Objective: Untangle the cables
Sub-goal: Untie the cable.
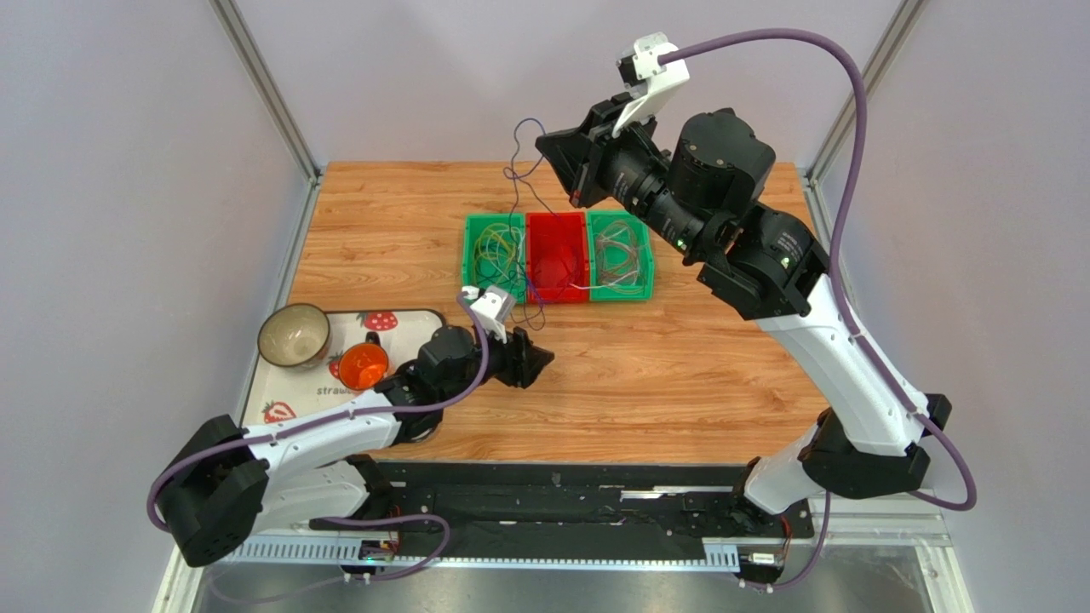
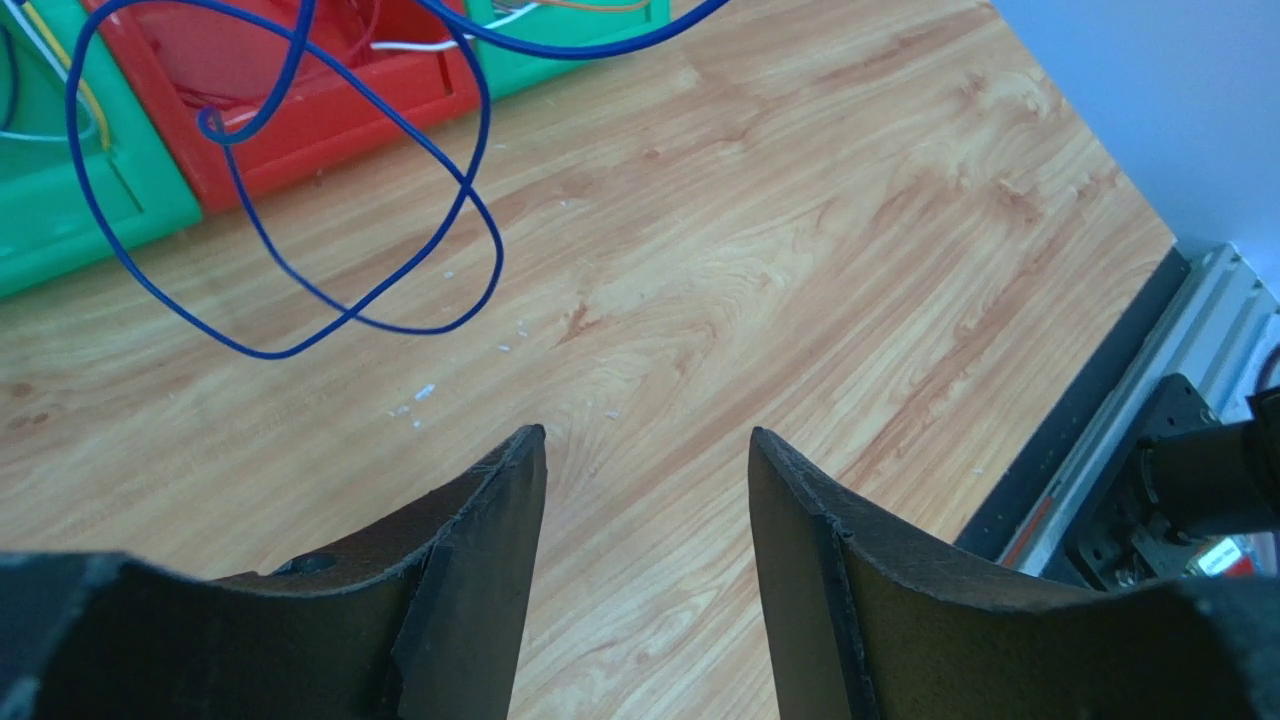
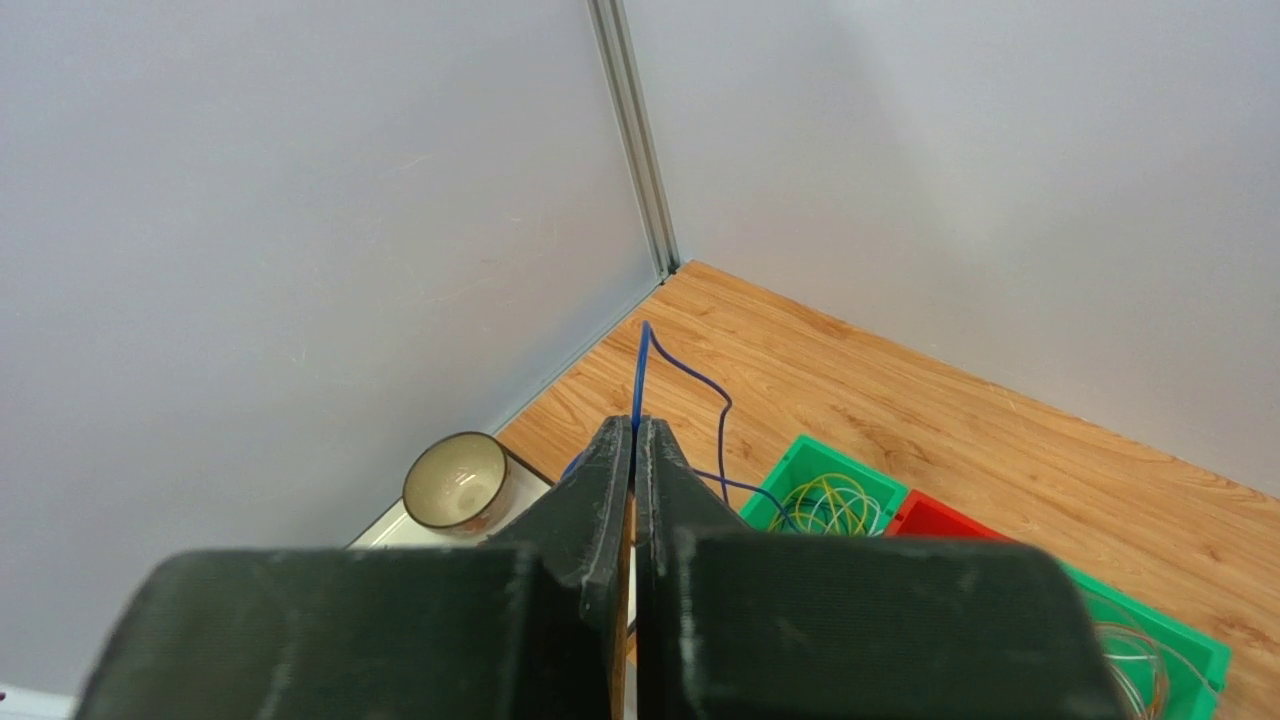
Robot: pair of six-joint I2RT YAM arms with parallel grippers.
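The cables lie in a row of trays: yellow and white loops (image 1: 497, 252) in the left green tray (image 1: 471, 256), more in the red tray (image 1: 558, 243) and the right green tray (image 1: 640, 262). A thin dark blue cable (image 1: 513, 160) rises from the trays to my right gripper (image 1: 543, 134), which is raised high and shut on it. In the right wrist view the blue cable (image 3: 649, 360) comes out at the right gripper's (image 3: 633, 426) tips. Lower loops of the blue cable (image 2: 361, 225) hang over the red tray's front and the wood. My left gripper (image 1: 543, 362) (image 2: 646, 450) stands open and holds nothing, low over the table just in front of those loops.
A bowl (image 1: 293, 335) and an orange object (image 1: 363, 367) sit on a white strawberry-print mat (image 1: 403, 319) at the left, beside my left arm. Enclosure walls and metal posts (image 1: 269, 90) bound the wooden table (image 1: 665, 370). A black rail (image 1: 576, 492) runs along the near edge.
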